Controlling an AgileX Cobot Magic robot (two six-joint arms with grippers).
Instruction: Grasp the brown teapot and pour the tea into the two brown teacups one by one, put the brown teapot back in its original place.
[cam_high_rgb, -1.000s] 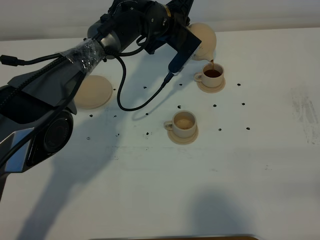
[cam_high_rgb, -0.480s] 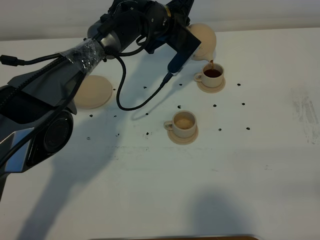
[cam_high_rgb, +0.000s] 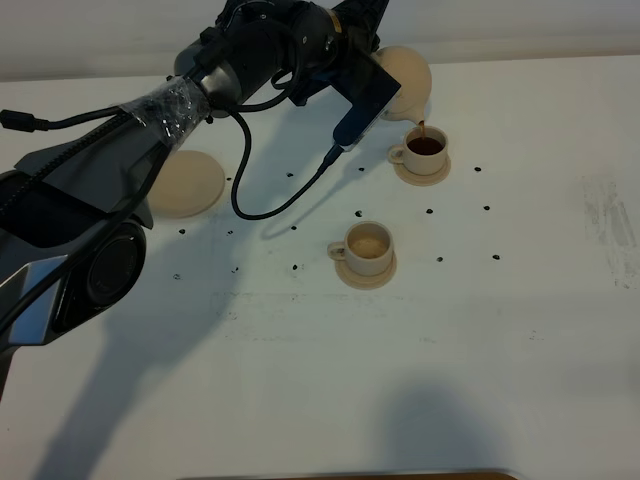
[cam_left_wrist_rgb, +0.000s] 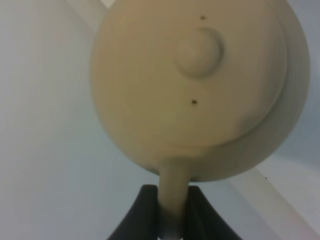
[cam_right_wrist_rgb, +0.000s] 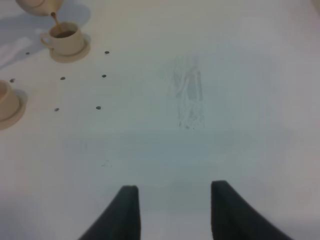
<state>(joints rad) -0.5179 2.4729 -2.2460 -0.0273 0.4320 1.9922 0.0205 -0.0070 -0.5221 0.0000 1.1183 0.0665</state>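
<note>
Teapot, squat smooth beige ceramic, loop handle clamped in left tool; right tool released

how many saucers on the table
3: wide saucer, bare, at left; far saucer under the far cup; near saucer under the near cup. The arm may hide more.

**Three views, one corner**

Your high camera looks down on the whole table, facing its twelve o'clock edge. Your left wrist camera sits so close to the brown teapot that it fills the picture. Your right wrist camera looks across the table from well back. All three share the teapot, at one o'clock in the high view. The filled teacup, near two o'clock, shows in two.
</note>
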